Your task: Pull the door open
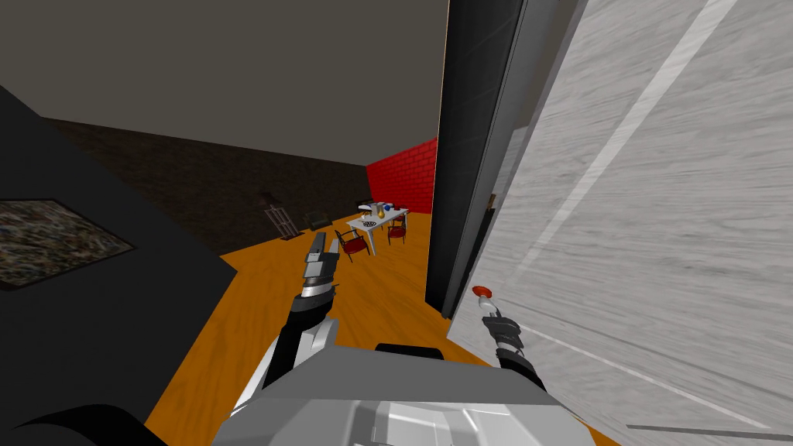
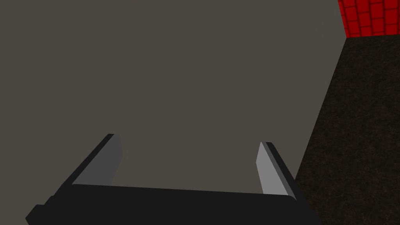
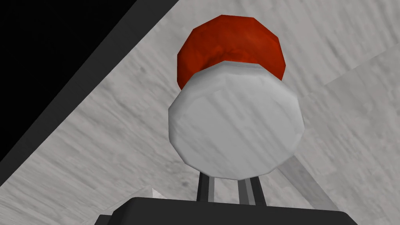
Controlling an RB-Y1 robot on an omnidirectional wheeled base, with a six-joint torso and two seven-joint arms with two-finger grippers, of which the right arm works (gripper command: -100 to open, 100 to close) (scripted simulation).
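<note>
A light grey, wood-grained door (image 1: 658, 232) stands ajar on my right, its free edge swung out from the dark frame (image 1: 465, 155). Its knob (image 1: 482, 292) has a red base and a pale grey round head (image 3: 234, 125). My right gripper (image 1: 489, 310) is at the knob from below. In the right wrist view its two fingers (image 3: 206, 189) rise close together and vanish behind the knob's head, so the gripper (image 3: 226, 187) is shut on the knob. My left gripper (image 1: 321, 252) is held out over the floor, away from the door, with its fingers wide open (image 2: 189, 156) and nothing between them.
An orange floor (image 1: 255, 310) runs ahead to a white table (image 1: 377, 221) with chairs by a red brick wall (image 1: 403, 182). A black block (image 1: 93, 310) stands close on my left. A black area (image 3: 47, 47) lies past the door's edge.
</note>
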